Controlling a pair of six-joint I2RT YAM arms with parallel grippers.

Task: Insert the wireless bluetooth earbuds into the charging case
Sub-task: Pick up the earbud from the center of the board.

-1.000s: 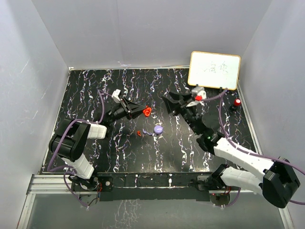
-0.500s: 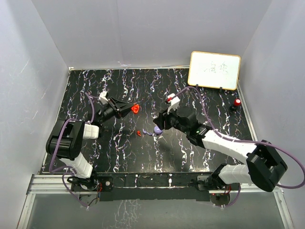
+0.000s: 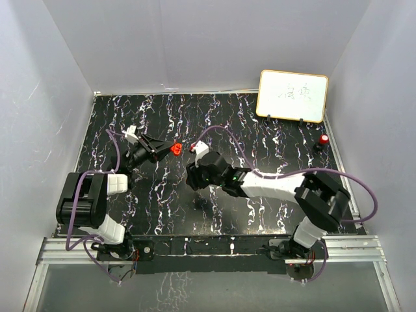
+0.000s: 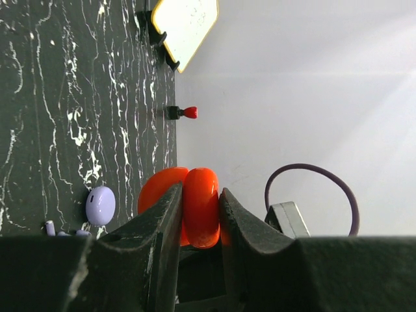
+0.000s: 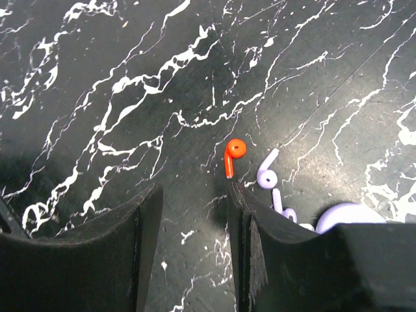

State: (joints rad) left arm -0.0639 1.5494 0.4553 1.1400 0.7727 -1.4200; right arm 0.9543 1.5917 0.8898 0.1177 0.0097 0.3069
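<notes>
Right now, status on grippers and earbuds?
Left gripper shut on red case. Right gripper open, empty, over table. Red earbud loose just ahead of it, purple earbuds and purple case alongside. Nothing in the way.

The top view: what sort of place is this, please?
Probably a robot test cell in a laboratory: plain grey walls enclose a black marbled table, two robot arms are bolted at its near edge, and a small whiteboard stands at the back.

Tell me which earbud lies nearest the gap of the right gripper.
The red earbud, just off the right gripper's finger; the two purple earbuds lie beyond it, by the purple case.
</notes>
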